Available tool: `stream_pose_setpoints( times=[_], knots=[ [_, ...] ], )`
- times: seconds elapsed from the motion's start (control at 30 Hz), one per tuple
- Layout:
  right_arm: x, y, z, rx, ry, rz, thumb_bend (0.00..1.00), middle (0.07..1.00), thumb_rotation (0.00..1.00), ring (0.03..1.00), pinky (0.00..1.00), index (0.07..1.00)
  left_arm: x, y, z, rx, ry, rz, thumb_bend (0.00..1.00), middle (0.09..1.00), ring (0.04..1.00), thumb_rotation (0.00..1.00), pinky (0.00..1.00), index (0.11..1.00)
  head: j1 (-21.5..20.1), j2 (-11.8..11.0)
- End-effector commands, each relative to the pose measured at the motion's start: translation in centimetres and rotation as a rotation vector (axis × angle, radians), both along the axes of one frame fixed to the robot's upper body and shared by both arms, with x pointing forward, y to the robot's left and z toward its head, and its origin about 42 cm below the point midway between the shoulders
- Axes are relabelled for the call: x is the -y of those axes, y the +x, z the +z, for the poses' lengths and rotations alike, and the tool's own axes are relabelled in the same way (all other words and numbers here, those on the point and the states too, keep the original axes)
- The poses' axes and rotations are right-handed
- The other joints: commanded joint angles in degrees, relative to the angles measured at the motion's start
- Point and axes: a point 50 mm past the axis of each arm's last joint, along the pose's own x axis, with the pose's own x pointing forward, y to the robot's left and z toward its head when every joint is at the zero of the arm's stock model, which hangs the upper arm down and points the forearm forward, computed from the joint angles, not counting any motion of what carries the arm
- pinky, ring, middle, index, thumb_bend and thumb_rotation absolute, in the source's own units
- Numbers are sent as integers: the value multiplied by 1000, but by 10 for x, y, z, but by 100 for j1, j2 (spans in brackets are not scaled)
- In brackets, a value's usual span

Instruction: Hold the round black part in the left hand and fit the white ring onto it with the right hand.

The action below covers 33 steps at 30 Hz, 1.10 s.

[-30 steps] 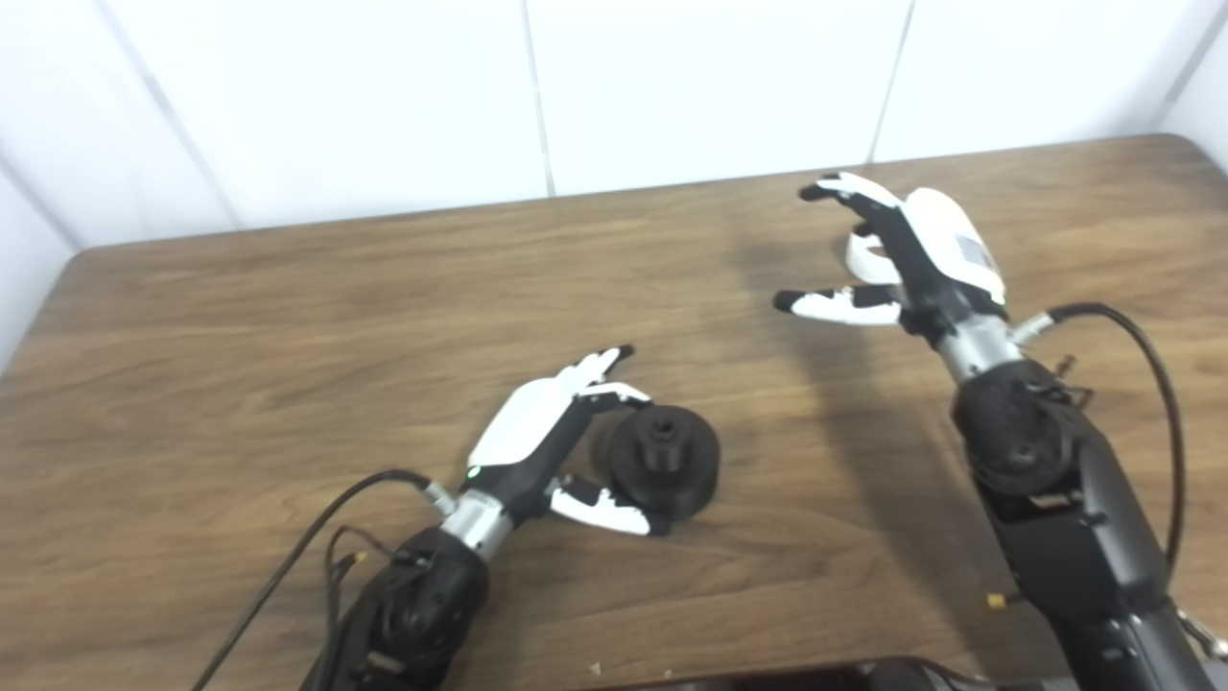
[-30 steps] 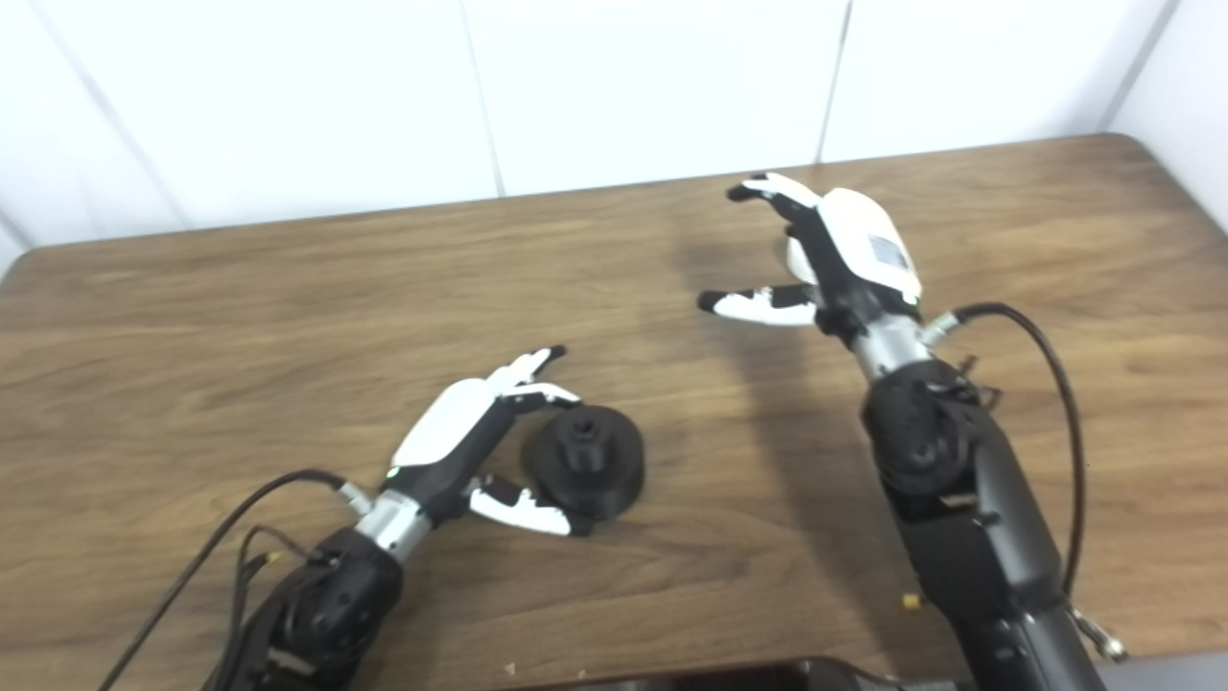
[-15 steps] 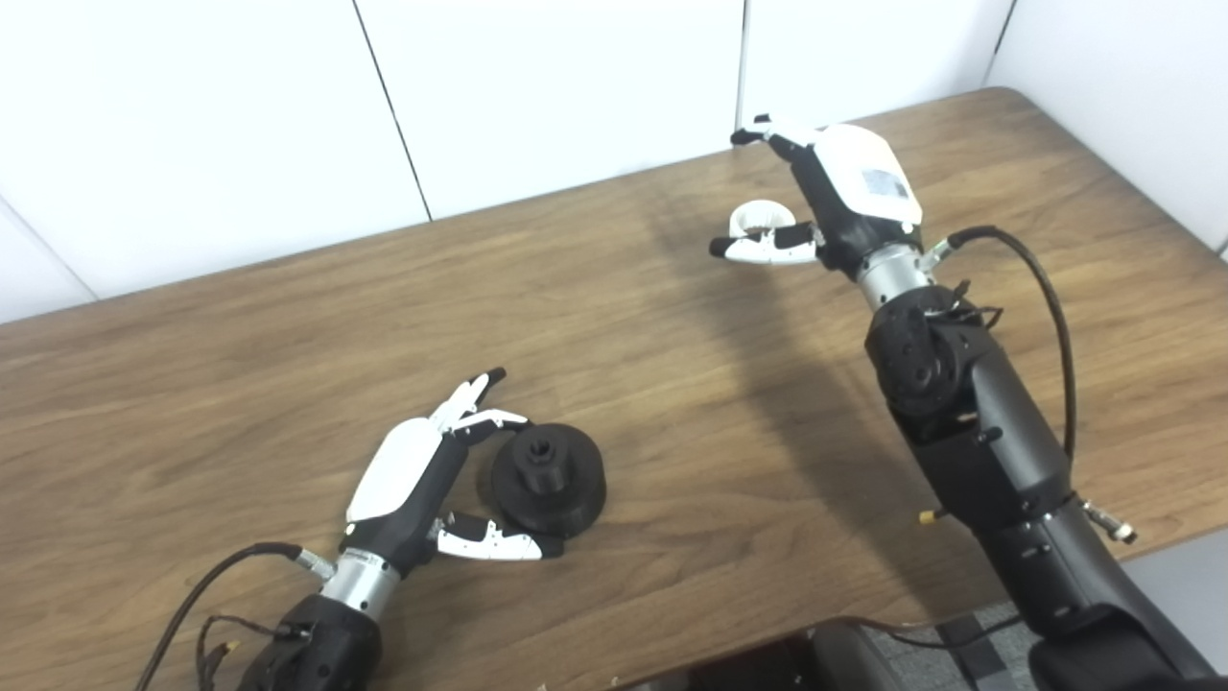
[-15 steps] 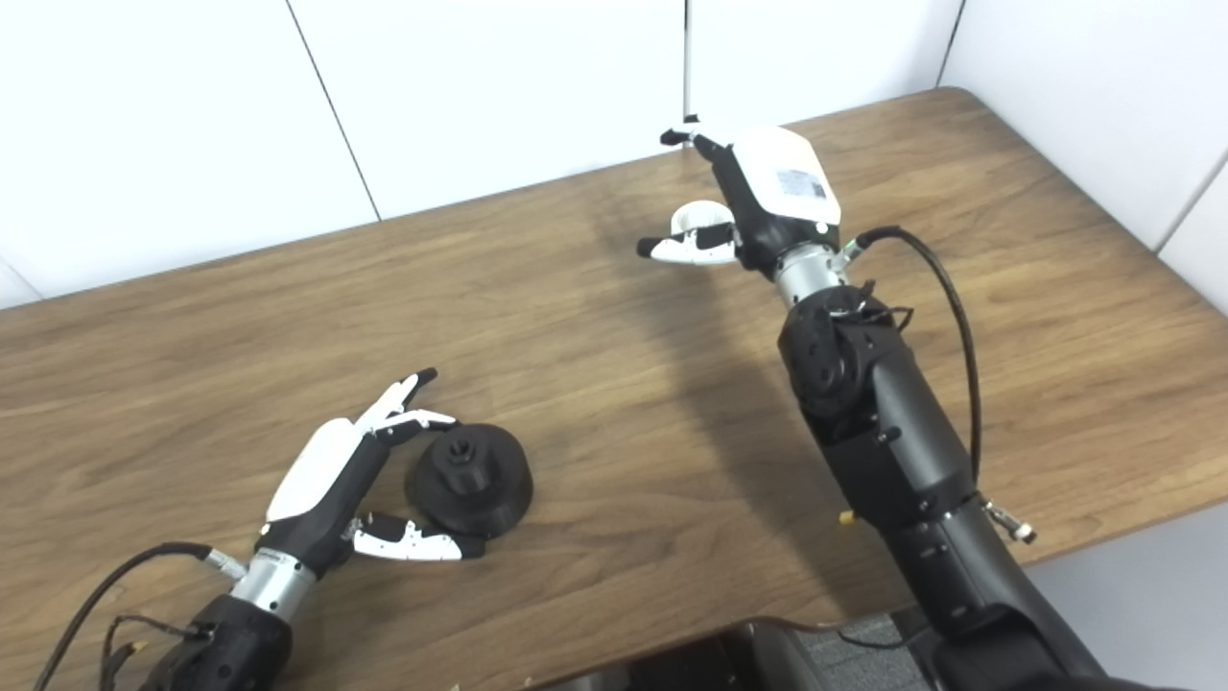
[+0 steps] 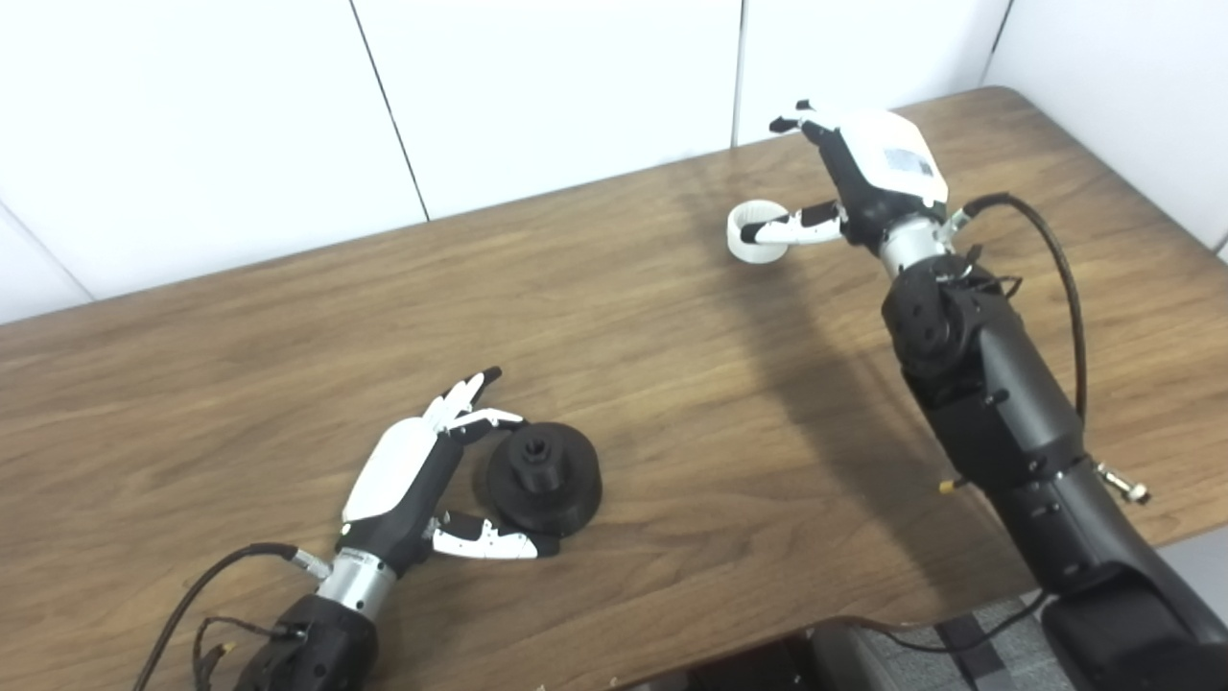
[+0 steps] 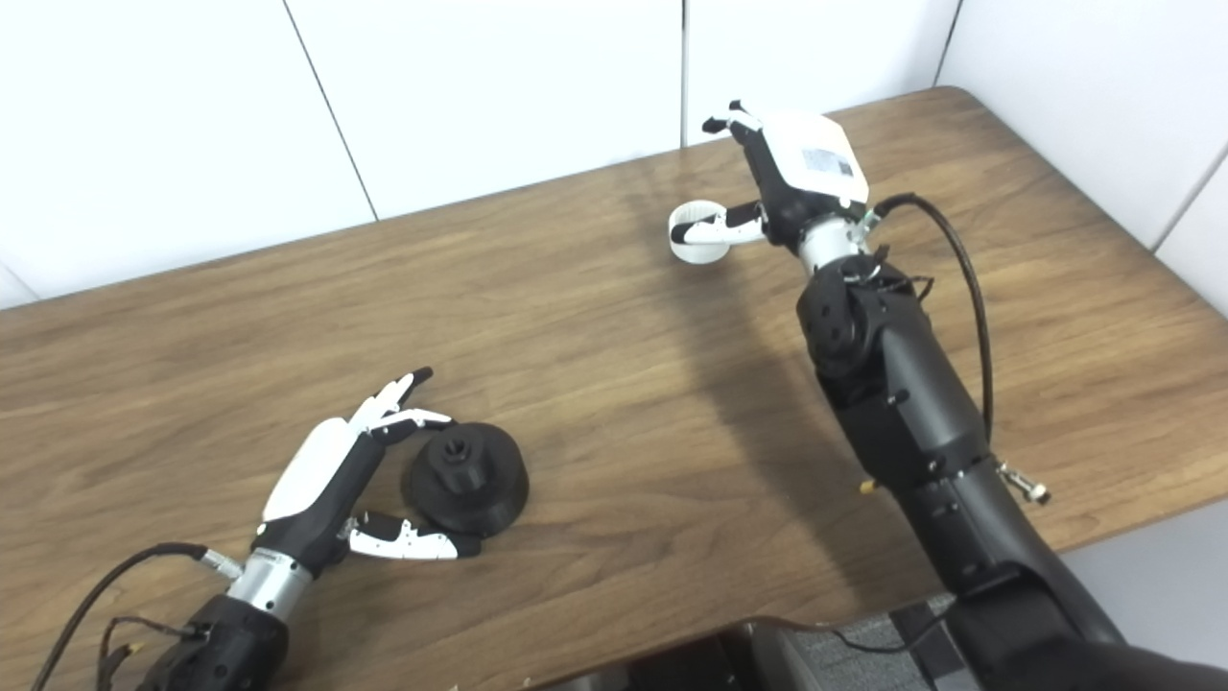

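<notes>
Resting flat on the wooden counter [image 5: 240,326], the round black part [image 5: 543,479] stands with its hub pointing straight up, its axis vertical and the wide flange down. The left robot hand [image 5: 422,480] lies just beside the part on its left, fingers spread apart around it; its thumb runs along the part's near edge and its upper fingers curl by the far edge, though whether they touch cannot be told.

Far from the black part, toward the counter's back right, the white ring [image 5: 754,230] lies on the surface with its opening facing up. The right robot hand [image 5: 854,182] hovers just right of the ring, fingers apart, with its thumb reaching across the ring's near rim; no grip is closed on it.

Compared with half a second ago, the right robot hand has shifted rightward, so the ring now shows more fully. The black part and left robot hand are unchanged.
</notes>
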Motion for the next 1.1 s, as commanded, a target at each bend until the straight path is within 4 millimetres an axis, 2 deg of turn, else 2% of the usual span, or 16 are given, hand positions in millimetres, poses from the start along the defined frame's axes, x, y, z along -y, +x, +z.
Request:
stream_pose_setpoints(
  times=[0.0,0.47,0.7,0.93,1.07],
  knots=[
    [5,14,26,21,-51,-2,905,945,471,904,790,830,0,7,11,50,-13,-10,972,1000,1000,359,993,643,19,0],
    [2,41,7,-170,-103,3,974,960,577,913,787,845,1,8,17,40,-11,-1,973,1000,1000,348,986,645,162,19],
    [-4,45,-5,-220,-114,17,973,966,579,924,808,849,2,8,19,45,-8,1,972,1000,1000,353,981,646,197,18],
    [-6,48,-13,-227,-97,21,940,968,520,933,853,846,2,7,18,48,-8,0,974,1000,1000,367,979,643,262,25],
    [-4,51,-15,-228,-110,9,924,964,519,929,854,852,1,5,18,45,-13,-1,971,1000,1000,357,986,641,274,26]
  ],
)
